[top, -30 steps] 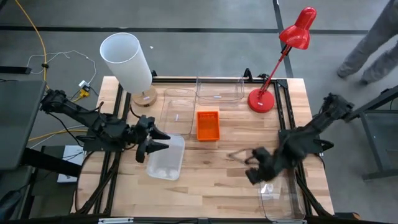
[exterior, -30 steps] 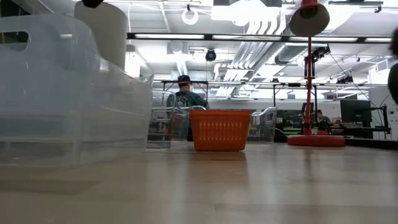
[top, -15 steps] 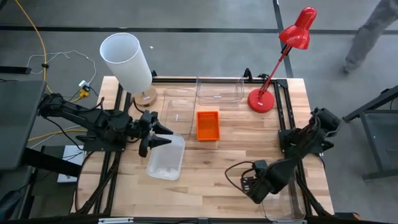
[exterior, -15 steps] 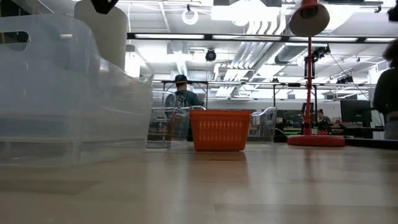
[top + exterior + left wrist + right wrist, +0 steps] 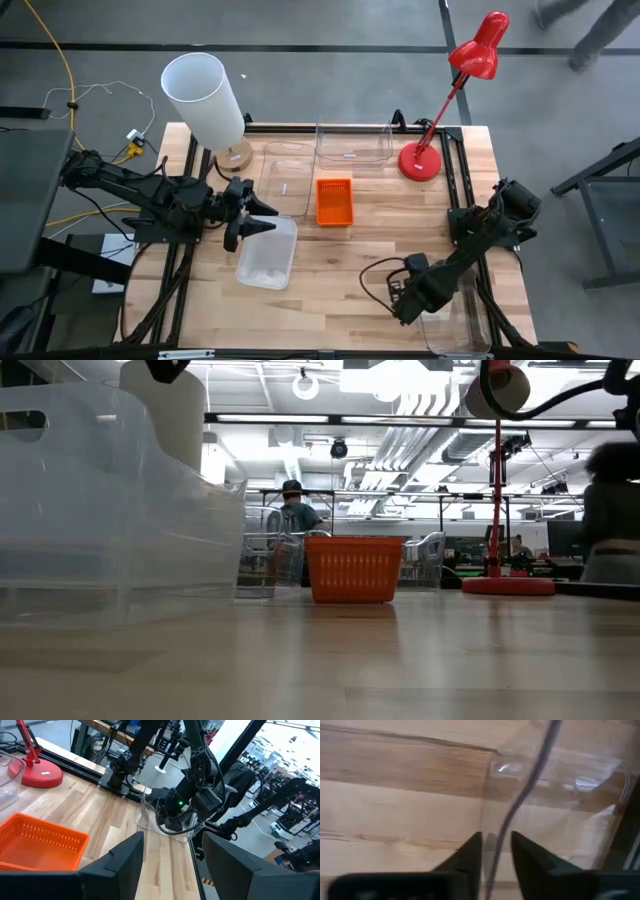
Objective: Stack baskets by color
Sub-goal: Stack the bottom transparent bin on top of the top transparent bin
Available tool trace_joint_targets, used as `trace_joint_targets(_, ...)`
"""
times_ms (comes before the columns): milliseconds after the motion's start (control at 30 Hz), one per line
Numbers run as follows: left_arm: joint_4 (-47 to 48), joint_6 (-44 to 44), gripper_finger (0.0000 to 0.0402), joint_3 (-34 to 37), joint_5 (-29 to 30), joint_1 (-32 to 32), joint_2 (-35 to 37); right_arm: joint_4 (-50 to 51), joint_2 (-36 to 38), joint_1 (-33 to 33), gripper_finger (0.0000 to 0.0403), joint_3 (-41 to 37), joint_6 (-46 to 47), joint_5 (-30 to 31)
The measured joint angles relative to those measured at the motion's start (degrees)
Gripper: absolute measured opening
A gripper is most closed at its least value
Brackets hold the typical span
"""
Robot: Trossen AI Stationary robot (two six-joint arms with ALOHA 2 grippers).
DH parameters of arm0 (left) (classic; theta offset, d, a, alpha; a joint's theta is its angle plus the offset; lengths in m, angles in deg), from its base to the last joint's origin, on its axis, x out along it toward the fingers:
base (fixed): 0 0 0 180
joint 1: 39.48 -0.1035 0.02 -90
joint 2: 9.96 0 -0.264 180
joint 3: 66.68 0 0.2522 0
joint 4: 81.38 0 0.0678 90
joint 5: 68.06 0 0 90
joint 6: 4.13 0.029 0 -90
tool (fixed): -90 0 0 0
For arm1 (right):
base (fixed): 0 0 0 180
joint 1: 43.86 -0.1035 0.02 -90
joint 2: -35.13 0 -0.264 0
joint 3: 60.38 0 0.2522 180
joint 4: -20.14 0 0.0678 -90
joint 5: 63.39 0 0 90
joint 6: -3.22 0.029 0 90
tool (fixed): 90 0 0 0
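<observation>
High view: one orange basket (image 5: 334, 201), four clear bins (image 5: 267, 252); right gripper (image 5: 496, 851) is closing on a bin's wall; left gripper (image 5: 262, 217) spread.

**Workshop hall around a wooden tabletop**

The butcher-block tabletop (image 5: 340, 260) stands on a grey concrete floor (image 5: 330, 60) crossed by dark seams. Beyond it, the low view shows white ceiling ducts (image 5: 400, 410), strip lighting, metal racks and a person in a cap (image 5: 293, 510).
</observation>
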Motion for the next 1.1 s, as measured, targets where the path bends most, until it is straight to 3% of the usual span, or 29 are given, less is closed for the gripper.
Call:
trace_joint_targets(67,0.0,0.0,0.019,0.0,0.05,0.0,-0.01,-0.29,0.0,0.07,0.0029,0.0,-1.69,0.29)
trace_joint_targets(133,0.0,0.0,0.019,0.0,0.13,0.0,-0.01,-0.47,0.0,0.04,0.0009,0.0,-2.54,1.49)
trace_joint_targets(300,0.0,-0.22,0.019,0.0,0.13,0.0,-0.01,-1.25,1.88,0.43,0.0004,0.48,-4.62,5.1)
trace_joint_targets(500,-0.13,-1.11,0.019,0.0,1.19,0.0,-0.03,0.02,9.35,2.94,0.0001,5.55,-13.41,19.39)
trace_joint_targets(667,-0.46,-1.11,0.019,0.0,1.77,0.0,-0.03,-1.75,14.47,7.64,0.0,15.5,-36.11,27.01)
trace_joint_targets(900,-1.24,-0.97,0.019,0.0,1.68,0.0,-0.03,-1.15,12.51,18.66,0.0,33.08,-71.22,28.78)
trace_joint_targets(1100,-11.72,-1.07,0.019,-0.09,-3.08,0.04,2.29,-0.57,8.65,29.07,0.0,41.87,-96.82,29.3)
